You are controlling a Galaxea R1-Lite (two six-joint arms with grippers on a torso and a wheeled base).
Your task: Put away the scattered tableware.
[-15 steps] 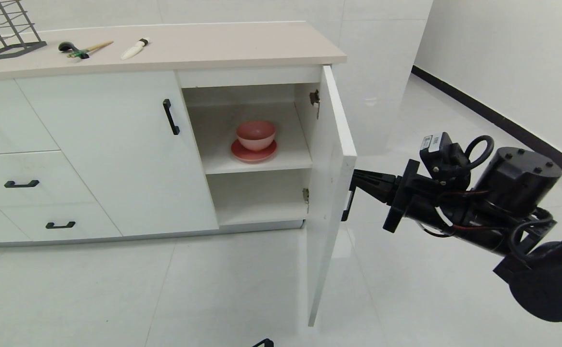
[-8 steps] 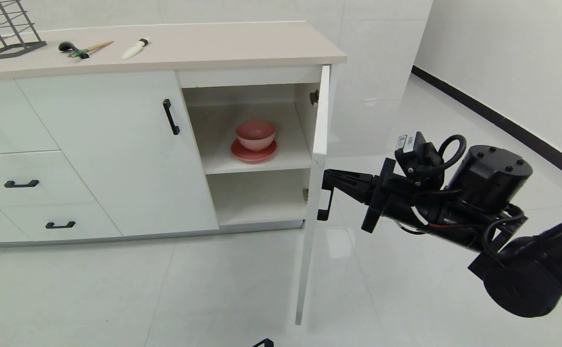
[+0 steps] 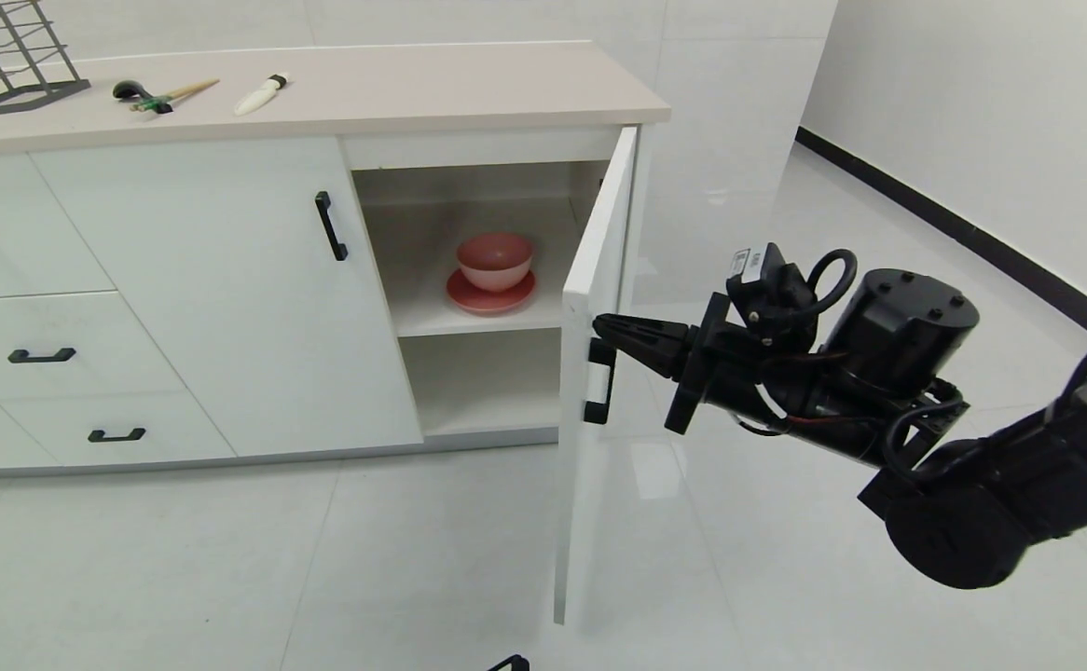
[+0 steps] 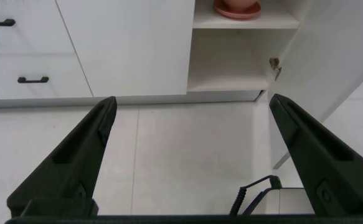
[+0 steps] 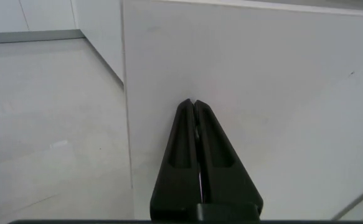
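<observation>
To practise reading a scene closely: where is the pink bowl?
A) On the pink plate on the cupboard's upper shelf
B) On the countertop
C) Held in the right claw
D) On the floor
A: the pink bowl sits on the pink plate, which rests on the upper shelf.

Door [image 3: 604, 252] half across cupboard [image 3: 488, 149] opening, left gap free

Head camera overlooks the cabinet [image 3: 227, 280]; left wrist camera faces its open shelves [image 4: 243, 23] from low; right wrist camera hugs the door [image 5: 262, 93].

On the cabinet shelf [image 3: 422, 309], a pink plate [image 3: 490, 297]
</observation>
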